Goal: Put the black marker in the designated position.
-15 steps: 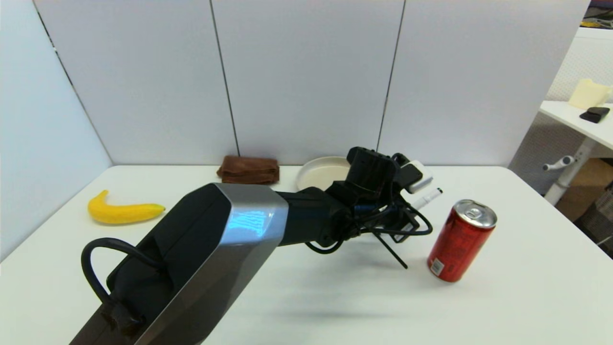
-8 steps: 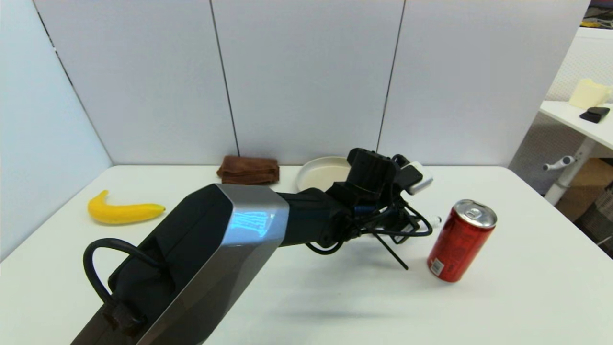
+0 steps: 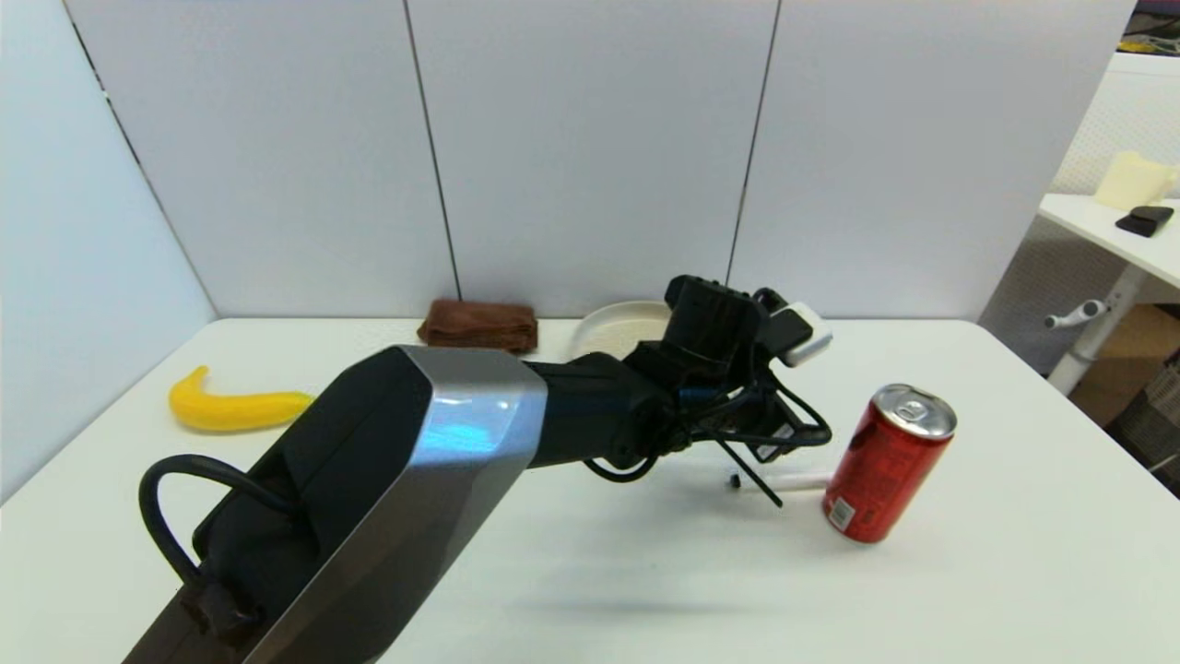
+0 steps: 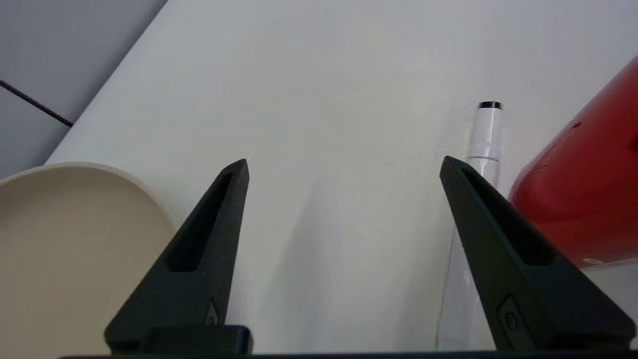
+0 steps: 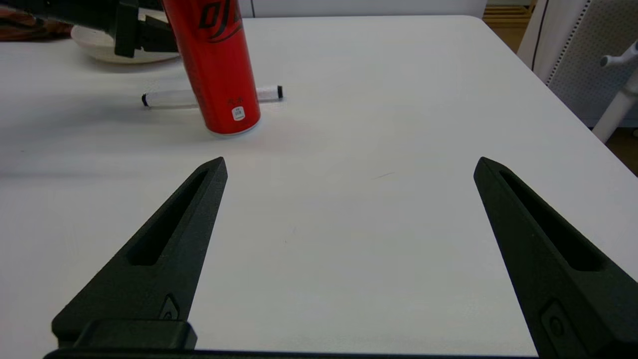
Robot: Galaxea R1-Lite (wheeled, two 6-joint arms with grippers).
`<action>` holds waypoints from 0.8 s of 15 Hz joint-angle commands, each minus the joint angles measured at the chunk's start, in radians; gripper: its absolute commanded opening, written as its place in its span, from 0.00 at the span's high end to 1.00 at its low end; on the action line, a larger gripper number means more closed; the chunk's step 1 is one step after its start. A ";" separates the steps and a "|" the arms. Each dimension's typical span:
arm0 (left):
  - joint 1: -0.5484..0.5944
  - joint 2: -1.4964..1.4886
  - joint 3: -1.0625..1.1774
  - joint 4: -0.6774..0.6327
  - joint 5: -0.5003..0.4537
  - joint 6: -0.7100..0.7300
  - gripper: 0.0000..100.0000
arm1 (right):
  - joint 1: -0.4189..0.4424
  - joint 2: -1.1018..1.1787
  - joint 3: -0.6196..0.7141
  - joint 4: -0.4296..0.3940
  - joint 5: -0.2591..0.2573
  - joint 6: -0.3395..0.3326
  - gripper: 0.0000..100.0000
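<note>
Tabletop: black marker [image 5: 172, 97] lies flat, crosswise.

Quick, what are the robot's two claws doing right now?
Left claw: open, holding nothing; the black marker lies on the table beside the red can.
Right claw: open, empty.

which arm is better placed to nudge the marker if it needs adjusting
Left, probably. The left hand hangs open right beside the black marker, which lies on the table against the red can. The right hand is open too, but farther off, with the can in between.
</note>
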 commanded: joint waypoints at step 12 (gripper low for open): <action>0.232 -0.914 0.524 0.342 0.105 0.051 0.00 | 0.000 0.001 0.000 0.000 0.000 0.000 0.00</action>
